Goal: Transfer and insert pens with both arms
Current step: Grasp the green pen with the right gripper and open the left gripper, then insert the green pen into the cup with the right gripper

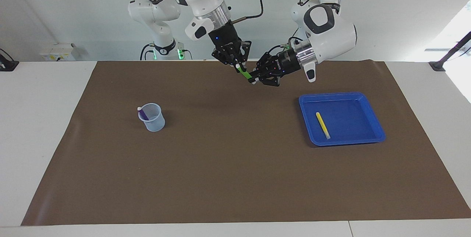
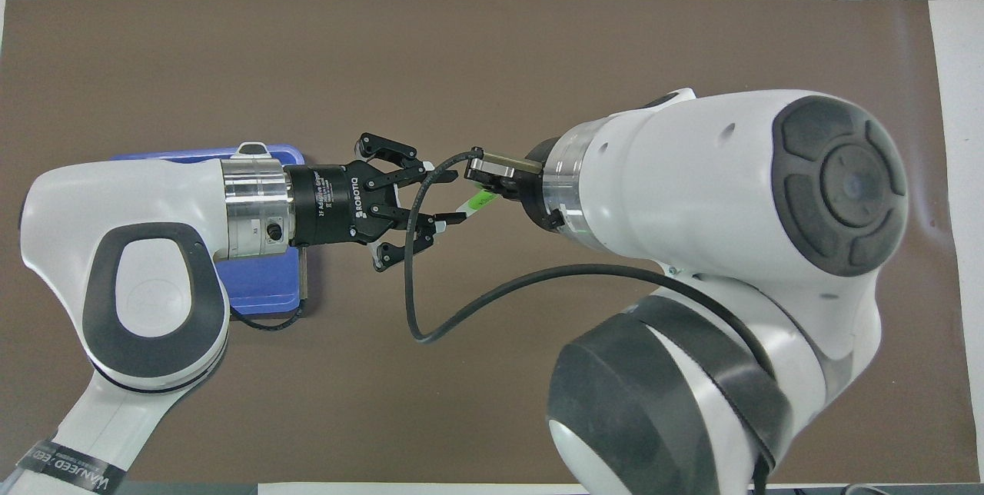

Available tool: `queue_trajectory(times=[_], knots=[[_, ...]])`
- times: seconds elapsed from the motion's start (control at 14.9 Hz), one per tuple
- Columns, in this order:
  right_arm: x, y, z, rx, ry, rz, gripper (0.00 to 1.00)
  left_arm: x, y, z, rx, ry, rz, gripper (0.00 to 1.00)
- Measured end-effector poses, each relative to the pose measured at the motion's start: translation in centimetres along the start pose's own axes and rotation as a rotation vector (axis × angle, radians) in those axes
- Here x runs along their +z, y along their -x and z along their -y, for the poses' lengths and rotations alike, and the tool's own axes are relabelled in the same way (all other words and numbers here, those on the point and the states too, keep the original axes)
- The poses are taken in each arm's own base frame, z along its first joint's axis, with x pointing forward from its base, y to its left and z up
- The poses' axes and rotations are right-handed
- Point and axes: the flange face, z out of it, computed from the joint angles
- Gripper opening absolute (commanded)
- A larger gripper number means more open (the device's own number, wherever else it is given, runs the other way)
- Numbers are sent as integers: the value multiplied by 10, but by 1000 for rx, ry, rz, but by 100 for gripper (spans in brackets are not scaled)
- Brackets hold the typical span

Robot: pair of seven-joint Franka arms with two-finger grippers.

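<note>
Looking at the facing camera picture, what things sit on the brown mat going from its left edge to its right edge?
Clear cup holding the purple pen → green pen, held in the air between the two grippers → blue tray with the yellow pen.

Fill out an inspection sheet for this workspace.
Surface: brown mat on a white table.
Job's things: green pen in mid-air; purple pen in the cup; yellow pen lying in the blue tray.
Clutter: nothing seen.
End effectors: right end effector shut on the green pen, over the mat; left end effector open at the pen's lower end.
Cables: black cable loops from the right wrist.
Surroundings: right arm's own base with green lights.
</note>
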Motion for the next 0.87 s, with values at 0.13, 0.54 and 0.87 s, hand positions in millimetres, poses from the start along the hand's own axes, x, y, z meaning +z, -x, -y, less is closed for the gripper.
queue_trajectory(times=[0.13, 0.54, 0.87], knots=[[5, -4, -11, -61, 61, -6, 0, -2, 3, 1, 0, 8, 1, 100], [22, -45, -111, -341, 263, 19, 0, -10, 0, -4, -13, 31, 2, 100], [16, -63, -201, -413, 379, 54, 0, -29, -19, -18, 95, 56, -190, 100]])
